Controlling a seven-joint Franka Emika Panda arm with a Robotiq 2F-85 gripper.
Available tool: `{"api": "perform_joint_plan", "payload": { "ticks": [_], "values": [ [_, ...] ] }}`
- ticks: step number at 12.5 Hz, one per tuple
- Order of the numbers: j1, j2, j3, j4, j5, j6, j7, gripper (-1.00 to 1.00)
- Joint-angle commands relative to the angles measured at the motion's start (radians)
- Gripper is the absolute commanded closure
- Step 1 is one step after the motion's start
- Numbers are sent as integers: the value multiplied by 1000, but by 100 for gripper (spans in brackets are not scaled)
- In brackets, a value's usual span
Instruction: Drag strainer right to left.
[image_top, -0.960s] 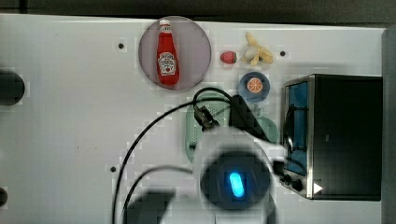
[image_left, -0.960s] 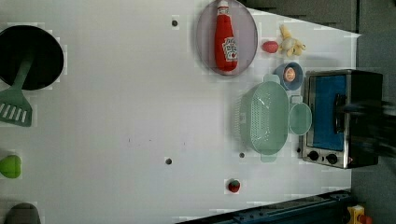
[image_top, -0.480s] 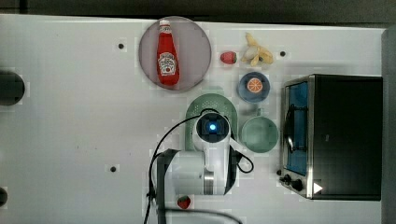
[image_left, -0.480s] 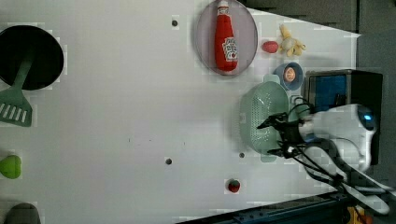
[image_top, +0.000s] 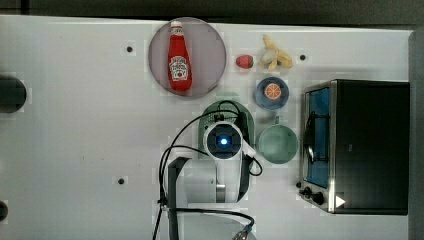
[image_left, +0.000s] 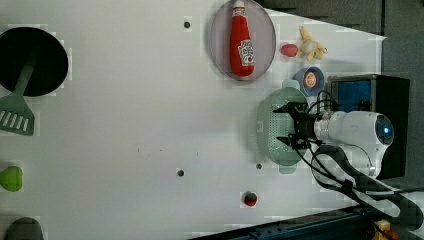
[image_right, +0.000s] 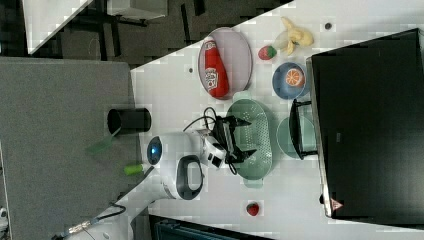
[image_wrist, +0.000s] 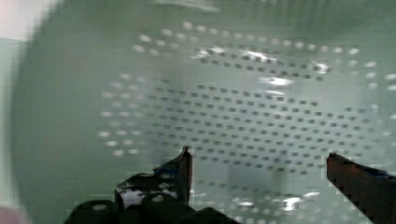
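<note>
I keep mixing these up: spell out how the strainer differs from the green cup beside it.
The strainer is a long oval; the green cup is round and smaller. The strainer's floor is a grid of small holes, while the cup's inside looks plain. The strainer has a small tab at each end; the cup has one small handle. The open hand hangs over the strainer, not the cup. Both are pale green and sit side by side by the oven.

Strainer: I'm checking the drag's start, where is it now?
In the left view, the strainer sits right of centre, below the ketchup plate, under the open gripper.
</note>
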Motion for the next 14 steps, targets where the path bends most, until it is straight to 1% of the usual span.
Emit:
{"api": "perform_joint_plan", "payload": {
  "ticks": [1, 4, 7, 11, 14],
  "values": [
    [36, 61, 30, 4, 7, 42, 74, -100],
    [51, 68, 53, 8, 9, 42, 74, -100],
    [83, 69, 64, 10, 24, 38, 76, -100],
    [145, 80, 64, 14, 83, 29, 76, -100],
    [196, 86, 65, 44, 152, -24, 101, -100]
  ]
}}
